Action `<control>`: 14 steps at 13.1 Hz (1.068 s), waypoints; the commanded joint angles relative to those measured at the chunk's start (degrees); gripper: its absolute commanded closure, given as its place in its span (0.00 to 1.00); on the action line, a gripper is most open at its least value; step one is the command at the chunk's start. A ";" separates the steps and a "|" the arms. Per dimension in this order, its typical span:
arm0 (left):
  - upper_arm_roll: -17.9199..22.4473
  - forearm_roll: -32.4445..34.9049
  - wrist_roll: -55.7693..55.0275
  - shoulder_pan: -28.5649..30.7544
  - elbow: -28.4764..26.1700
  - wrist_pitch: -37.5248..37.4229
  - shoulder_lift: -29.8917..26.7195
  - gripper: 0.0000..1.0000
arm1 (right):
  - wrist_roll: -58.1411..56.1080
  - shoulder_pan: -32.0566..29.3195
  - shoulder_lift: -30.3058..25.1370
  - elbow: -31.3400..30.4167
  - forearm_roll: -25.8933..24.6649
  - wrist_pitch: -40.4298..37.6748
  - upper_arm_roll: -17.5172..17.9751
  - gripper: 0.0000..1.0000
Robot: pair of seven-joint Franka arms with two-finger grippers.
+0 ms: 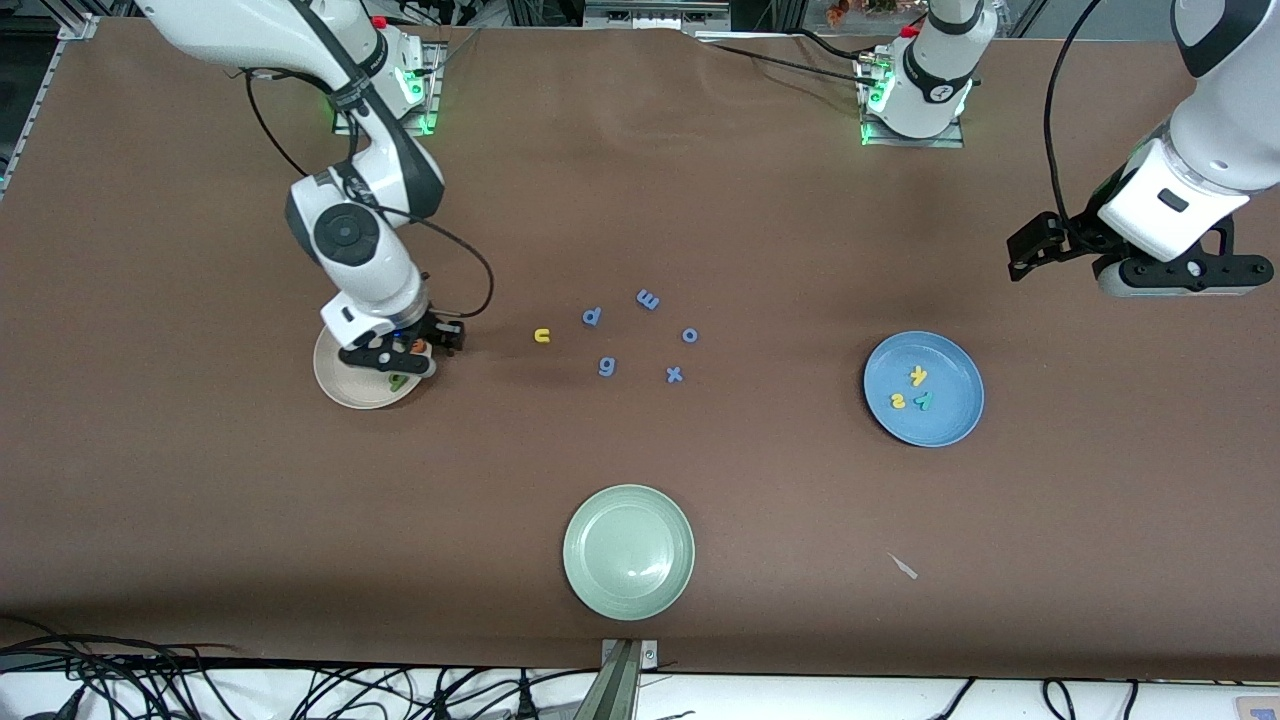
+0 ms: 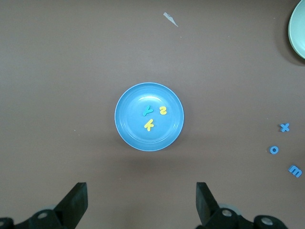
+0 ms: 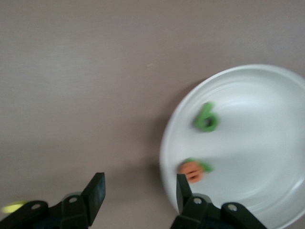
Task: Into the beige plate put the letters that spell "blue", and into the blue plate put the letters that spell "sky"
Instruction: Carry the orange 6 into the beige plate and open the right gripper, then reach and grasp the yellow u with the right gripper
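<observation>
The beige plate lies toward the right arm's end of the table. In it are a green b and an orange e lying partly on a green piece. My right gripper hangs open and empty over that plate's rim. A yellow u lies on the table beside the plate. The blue plate holds a yellow k, a yellow s and a teal y. My left gripper waits open, high beside the blue plate.
Blue-purple letters p, m, o, g and x lie scattered mid-table. A pale green plate sits nearer the front camera. A small white scrap lies beside it.
</observation>
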 commanded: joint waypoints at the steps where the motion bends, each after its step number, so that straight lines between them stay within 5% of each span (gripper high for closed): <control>1: -0.55 -0.63 1.30 0.83 -0.09 -0.91 -1.03 0.00 | 10.24 1.87 4.62 4.45 0.47 -0.41 2.77 0.32; 8: -0.55 -0.63 1.30 0.83 -0.09 -1.00 -0.95 0.00 | 24.08 8.29 9.56 5.07 -4.01 4.15 2.95 0.32; 14: -0.55 -0.63 1.38 0.83 -0.09 -1.00 -1.04 0.00 | 31.55 8.83 12.64 5.07 -13.06 6.79 2.95 0.34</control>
